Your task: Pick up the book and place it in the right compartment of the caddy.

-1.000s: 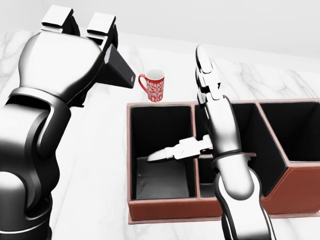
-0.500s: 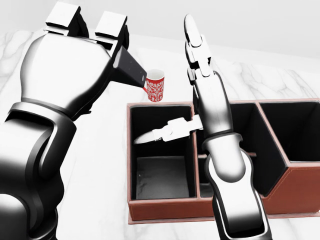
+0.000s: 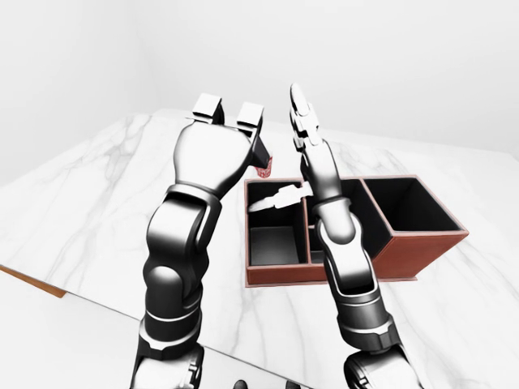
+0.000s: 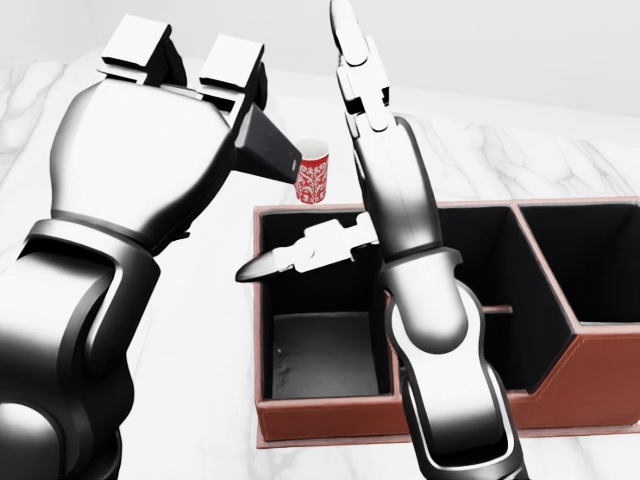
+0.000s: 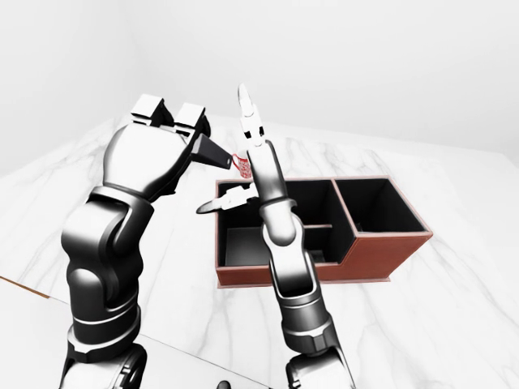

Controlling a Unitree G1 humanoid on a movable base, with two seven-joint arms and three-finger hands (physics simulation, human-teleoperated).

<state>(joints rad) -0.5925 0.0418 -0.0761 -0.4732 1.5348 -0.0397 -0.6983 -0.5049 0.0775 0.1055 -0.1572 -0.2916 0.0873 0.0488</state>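
Bright, even, sharp simulator light

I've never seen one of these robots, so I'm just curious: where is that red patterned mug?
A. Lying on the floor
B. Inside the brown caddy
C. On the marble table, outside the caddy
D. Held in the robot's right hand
C: the mug stands on the white marble table, beyond the caddy's rim in the head view, with neither hand touching it.

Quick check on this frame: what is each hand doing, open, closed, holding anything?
Left hand: closed on a dark flat thing, probably the book.
Right hand: open, fingers spread, holding nothing, raised over the caddy.
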